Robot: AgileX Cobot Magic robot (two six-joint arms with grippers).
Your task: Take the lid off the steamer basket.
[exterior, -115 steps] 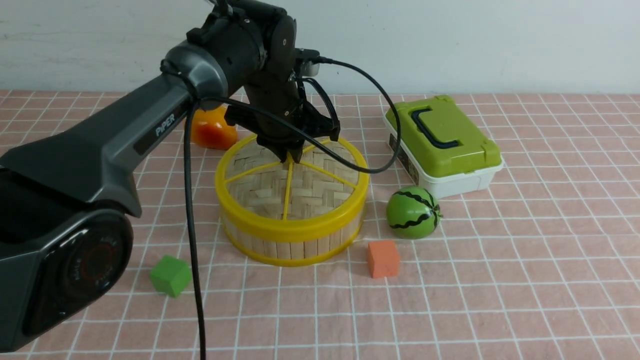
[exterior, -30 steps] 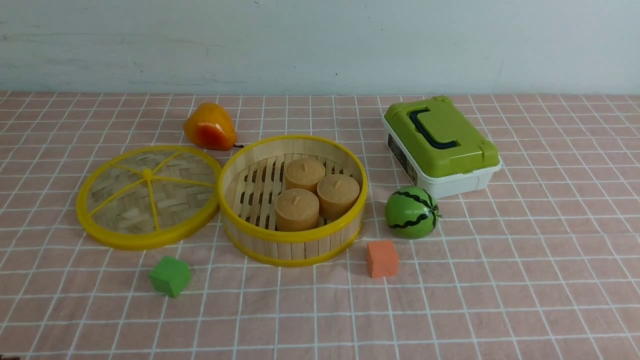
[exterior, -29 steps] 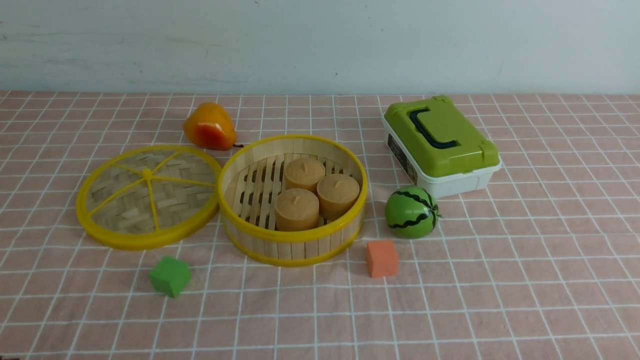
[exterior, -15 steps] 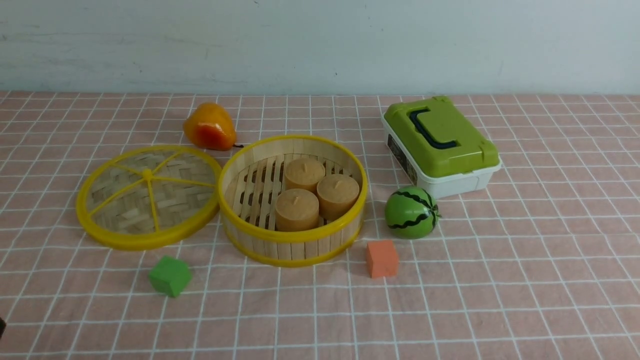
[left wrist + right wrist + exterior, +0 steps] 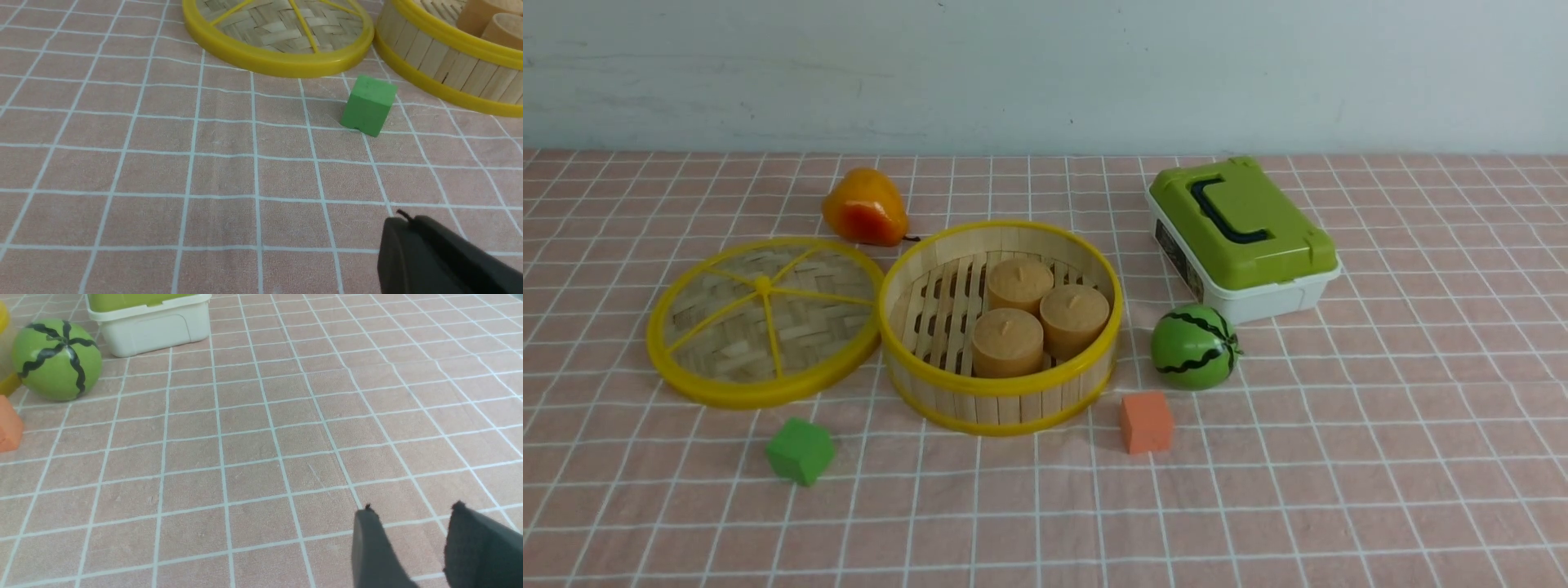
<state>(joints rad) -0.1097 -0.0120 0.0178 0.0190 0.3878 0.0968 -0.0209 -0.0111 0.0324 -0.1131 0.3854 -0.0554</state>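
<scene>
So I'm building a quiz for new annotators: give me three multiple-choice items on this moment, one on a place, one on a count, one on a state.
1. Where does the lid lie?
A. on the green box
B. on the cloth, left of the steamer basket
C. on the basket

2. How many tan cylinders stand in the basket?
A. one
B. three
C. five

3. What is the right gripper doing?
A. open, holding nothing
B. shut on the watermelon
C. shut on the lid

Key: B, the lid rests flat beside the basket; B, three show inside; A, a gap shows between its fingers.
</scene>
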